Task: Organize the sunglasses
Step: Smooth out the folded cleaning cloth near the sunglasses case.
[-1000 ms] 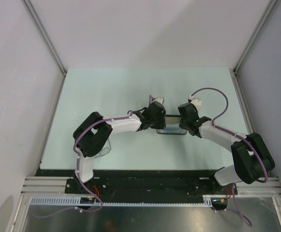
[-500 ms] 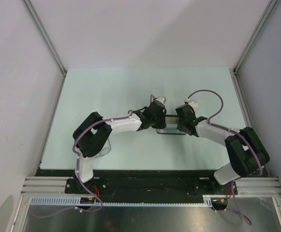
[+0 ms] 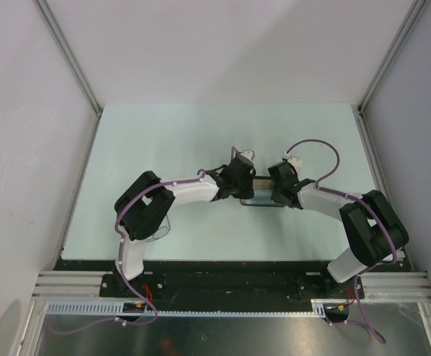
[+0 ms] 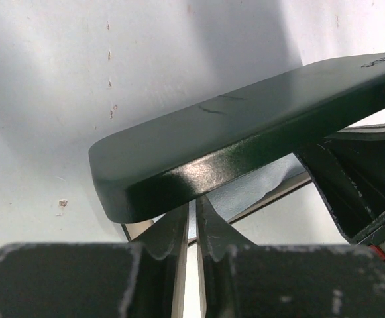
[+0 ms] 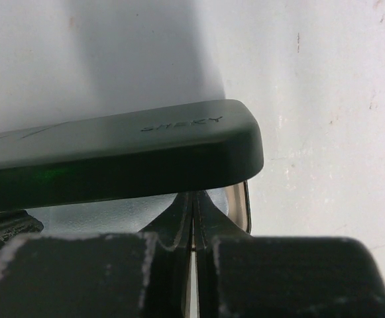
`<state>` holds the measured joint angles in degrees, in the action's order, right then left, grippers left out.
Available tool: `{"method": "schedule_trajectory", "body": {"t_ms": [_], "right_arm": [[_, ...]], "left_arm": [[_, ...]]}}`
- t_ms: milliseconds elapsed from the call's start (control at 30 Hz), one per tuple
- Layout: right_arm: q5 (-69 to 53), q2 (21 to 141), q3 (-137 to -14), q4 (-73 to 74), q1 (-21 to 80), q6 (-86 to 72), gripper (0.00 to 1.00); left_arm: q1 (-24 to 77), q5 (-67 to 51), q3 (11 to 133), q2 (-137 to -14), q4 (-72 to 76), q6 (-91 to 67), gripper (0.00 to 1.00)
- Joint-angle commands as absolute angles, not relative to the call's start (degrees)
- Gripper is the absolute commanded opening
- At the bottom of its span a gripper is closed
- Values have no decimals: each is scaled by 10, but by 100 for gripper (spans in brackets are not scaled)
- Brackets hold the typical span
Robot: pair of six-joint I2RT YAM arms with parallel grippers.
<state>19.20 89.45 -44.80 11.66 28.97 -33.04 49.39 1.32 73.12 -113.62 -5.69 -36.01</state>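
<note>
The black oblong case (image 3: 262,202) lies mid-table between both grippers. Its lid (image 4: 245,126) hangs partly lowered over the base, also in the right wrist view (image 5: 112,159). The pale blue cloth (image 4: 258,185) lies inside, under the lid, and shows in the right wrist view (image 5: 93,215). The sunglasses show in no view. My left gripper (image 4: 193,207) is shut to a narrow slit, its tips at the base's rim (image 4: 278,192) under the lid's left end. My right gripper (image 5: 193,202) is shut, its tips under the lid's right end beside the tan lining (image 5: 235,205).
Pale walls with metal rails (image 3: 74,67) close the table on three sides. A thin curved clear outline (image 3: 161,227) shows by the left arm's elbow; I cannot tell what it is. The black mounting bar (image 3: 222,278) runs along the near edge.
My right arm has drawn its elbow in and lowered its gripper at the case. My left arm has barely moved.
</note>
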Motion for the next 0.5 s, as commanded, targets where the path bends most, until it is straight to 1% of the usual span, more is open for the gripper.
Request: {"method": "schedule_trajectory", "body": {"t_ms": [0,467], "right_arm": [[213,904,-452,109,287,-345,0],[222,892,-446,110,287,-359,0]], "left_arm": [[497,24,730,-1139,-53,-362,13],[498,43,704,-1134,-54,-362,12]]}}
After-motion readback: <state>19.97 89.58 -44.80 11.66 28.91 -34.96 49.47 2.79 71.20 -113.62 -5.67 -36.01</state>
